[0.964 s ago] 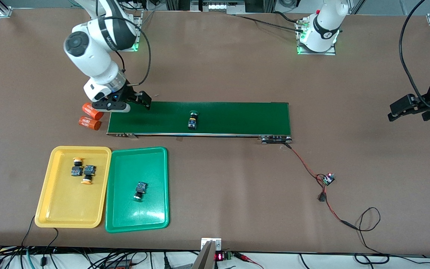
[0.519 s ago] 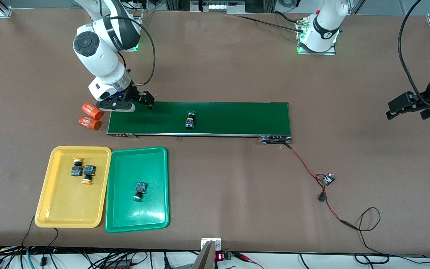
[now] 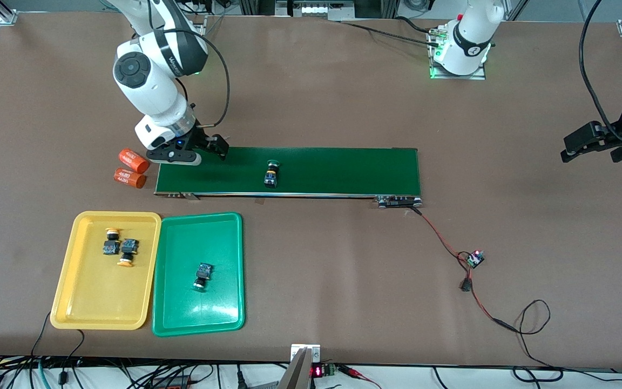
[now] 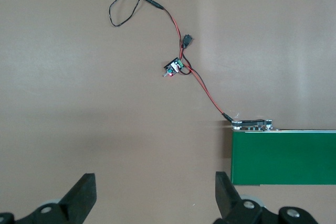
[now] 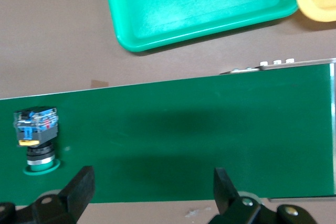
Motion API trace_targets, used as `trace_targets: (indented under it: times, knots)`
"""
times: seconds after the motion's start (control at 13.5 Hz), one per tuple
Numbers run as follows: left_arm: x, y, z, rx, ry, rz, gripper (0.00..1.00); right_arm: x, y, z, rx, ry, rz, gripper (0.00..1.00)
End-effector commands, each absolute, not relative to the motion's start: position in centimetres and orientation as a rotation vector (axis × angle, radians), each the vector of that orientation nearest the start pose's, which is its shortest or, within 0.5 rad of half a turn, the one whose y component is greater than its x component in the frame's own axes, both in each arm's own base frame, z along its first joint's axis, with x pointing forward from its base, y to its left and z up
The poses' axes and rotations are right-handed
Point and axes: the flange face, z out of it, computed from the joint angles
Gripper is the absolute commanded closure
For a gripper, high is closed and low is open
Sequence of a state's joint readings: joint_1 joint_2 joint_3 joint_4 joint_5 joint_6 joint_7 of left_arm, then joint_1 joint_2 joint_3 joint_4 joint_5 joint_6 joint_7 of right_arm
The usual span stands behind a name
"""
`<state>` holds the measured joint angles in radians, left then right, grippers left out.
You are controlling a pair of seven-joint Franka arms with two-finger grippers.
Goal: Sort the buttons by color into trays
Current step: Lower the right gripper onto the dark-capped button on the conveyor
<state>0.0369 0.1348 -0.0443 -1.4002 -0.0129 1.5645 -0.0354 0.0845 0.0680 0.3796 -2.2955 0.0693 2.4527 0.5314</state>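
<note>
The right gripper [image 3: 198,153], fingers apart and empty, hangs over the long dark-green conveyor belt [image 3: 343,170] at its right-arm end. A green-capped push-button switch [image 3: 271,175] lies on the belt, at three o'clock from that gripper in the front view. The shallow yellow plastic tray [image 3: 81,302] holds two yellow-capped switches [image 3: 119,248]; the shallow green plastic tray [image 3: 219,308] holds one green-capped switch [image 3: 202,275]. Two orange cylinders [image 3: 130,168] bear white print too small to read. The left gripper [image 3: 594,147] waits, fingers apart, over bare table.

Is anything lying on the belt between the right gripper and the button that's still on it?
No. In the right wrist view, only bare conveyor belt lies between the open right gripper and the green-capped button.
</note>
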Motion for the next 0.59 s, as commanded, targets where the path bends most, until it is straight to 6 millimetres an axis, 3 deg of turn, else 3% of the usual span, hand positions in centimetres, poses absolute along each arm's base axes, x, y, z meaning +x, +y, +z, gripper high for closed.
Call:
trace_targets:
  times: [0.0, 0.52]
  knots:
    - [59.3, -0.4, 63.2, -3.17, -0.046, -0.041, 0.0, 48.5, 25.1, 32.8, -3.02, 0.22, -0.059, 0.0]
    - [59.4, -0.5, 63.3, -3.161, -0.044, -0.048, 0.0, 50.8, 28.5, 31.6, -2.972, 0.27, -0.048, 0.0]
